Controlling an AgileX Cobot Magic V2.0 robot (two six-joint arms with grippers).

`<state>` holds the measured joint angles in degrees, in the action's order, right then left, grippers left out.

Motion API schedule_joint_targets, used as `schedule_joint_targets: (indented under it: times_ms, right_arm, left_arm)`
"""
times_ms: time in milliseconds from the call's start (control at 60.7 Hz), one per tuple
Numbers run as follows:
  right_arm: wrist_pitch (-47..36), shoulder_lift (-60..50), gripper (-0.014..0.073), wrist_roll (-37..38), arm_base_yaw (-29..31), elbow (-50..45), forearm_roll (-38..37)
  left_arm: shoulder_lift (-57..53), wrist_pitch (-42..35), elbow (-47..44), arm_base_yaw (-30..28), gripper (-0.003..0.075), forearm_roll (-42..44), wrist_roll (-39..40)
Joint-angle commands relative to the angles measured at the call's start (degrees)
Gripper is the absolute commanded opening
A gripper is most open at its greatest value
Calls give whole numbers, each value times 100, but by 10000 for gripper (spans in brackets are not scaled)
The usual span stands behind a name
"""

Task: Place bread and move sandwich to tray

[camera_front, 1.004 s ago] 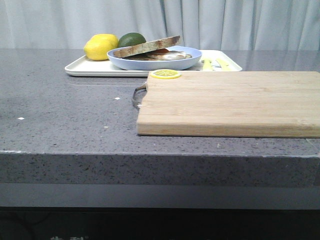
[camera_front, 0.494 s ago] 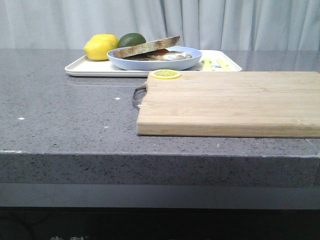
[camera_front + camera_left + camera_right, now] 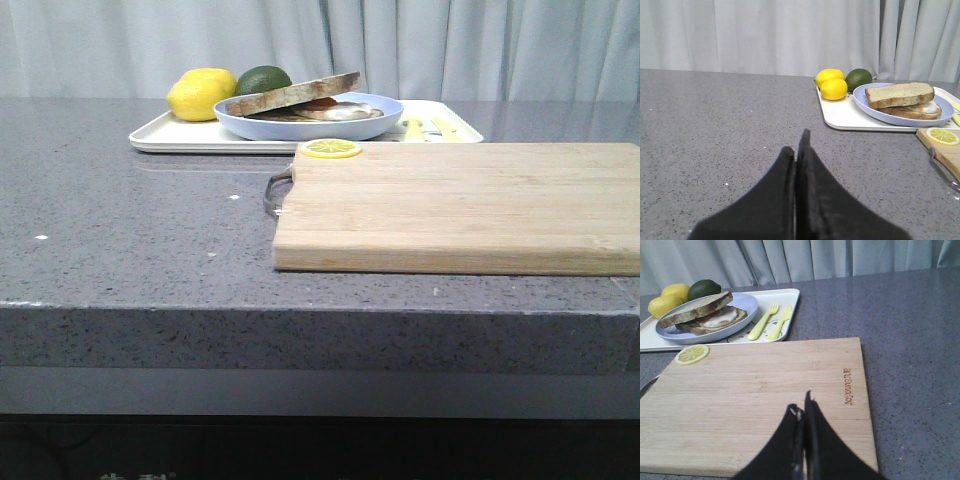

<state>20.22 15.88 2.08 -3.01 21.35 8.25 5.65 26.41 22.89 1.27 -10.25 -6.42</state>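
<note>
left claw [image 3: 799, 150] pressed together, empty | right claw [image 3: 802, 412] pressed together over board [image 3: 760, 400] | bread [image 3: 900, 94] tops sandwich [image 3: 715, 320] on plate [image 3: 865, 102], tray [image 3: 840, 117], beyond both claws | egg mostly hidden

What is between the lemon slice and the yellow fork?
Only bare things: in the right wrist view, between the lemon slice and the fork lie bare cutting board wood, then the tray rim and floor.

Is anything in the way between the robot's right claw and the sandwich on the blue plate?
Nothing tall blocks it. The right gripper, shut, sits over the cutting board. Only that flat board and a lemon slice lie before the sandwich, already on the tray.
</note>
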Motion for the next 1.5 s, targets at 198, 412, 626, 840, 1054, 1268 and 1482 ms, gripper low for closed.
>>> schedule_joint_targets:
  times_ms: [198, 412, 626, 840, 1054, 1268, 1482]
  right_arm:
    - [-426, 51, -60, 1, 32, 154, 22]
    - [-426, 51, -60, 1, 32, 154, 22]
    - [-426, 51, -60, 1, 32, 154, 22]
    - [-426, 51, -60, 1, 32, 154, 22]
    - [-406, 56, -60, 1, 32, 154, 22]
    - [-406, 56, -60, 1, 32, 154, 22]
    - [-395, 56, -60, 1, 32, 154, 22]
  left_arm:
    - [60, -487, 75, -10, -20, -87, -4]
    - [60, -487, 75, -10, -20, -87, -4]
    - [47, -517, 54, -10, -20, -87, -4]
    - [-539, -1228, -614, -10, -20, -34, 27]
    - [-723, -1384, -1309, -10, -20, 12, 181]
    - [-723, -2175, -2113, -10, -20, 129, 214]
    - [-723, -2240, -2316, -10, -20, 129, 214]
